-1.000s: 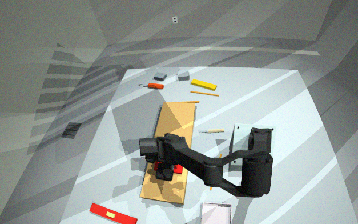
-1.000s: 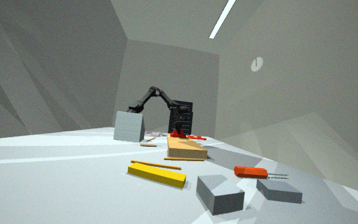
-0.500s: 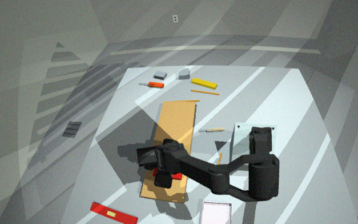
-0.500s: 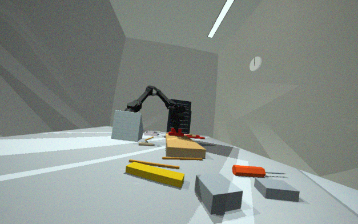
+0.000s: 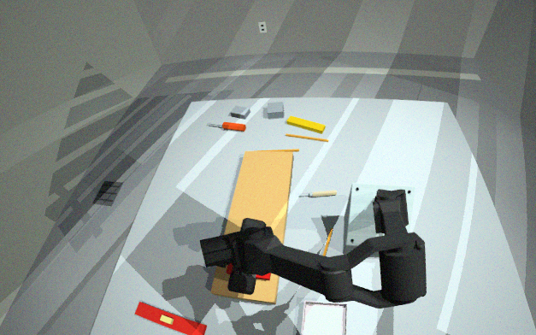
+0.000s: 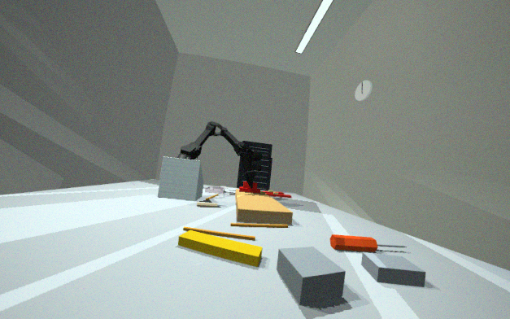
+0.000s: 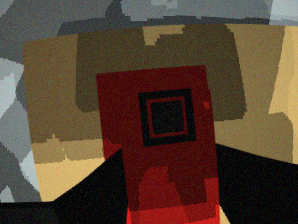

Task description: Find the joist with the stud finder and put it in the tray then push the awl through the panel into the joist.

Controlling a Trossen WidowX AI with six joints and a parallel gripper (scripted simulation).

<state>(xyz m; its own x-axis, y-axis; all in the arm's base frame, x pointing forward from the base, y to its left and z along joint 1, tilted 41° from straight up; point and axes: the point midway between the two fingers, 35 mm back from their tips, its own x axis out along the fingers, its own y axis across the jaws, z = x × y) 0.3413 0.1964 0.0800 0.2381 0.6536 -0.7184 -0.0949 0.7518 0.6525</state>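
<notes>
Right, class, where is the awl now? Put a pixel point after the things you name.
In the top view, the awl (image 5: 324, 194) (image 6: 207, 205) lies between the wooden panel (image 5: 265, 184) (image 6: 262, 207), on its left, and the arm's pale base block (image 5: 358, 214) (image 6: 180, 179).
</notes>
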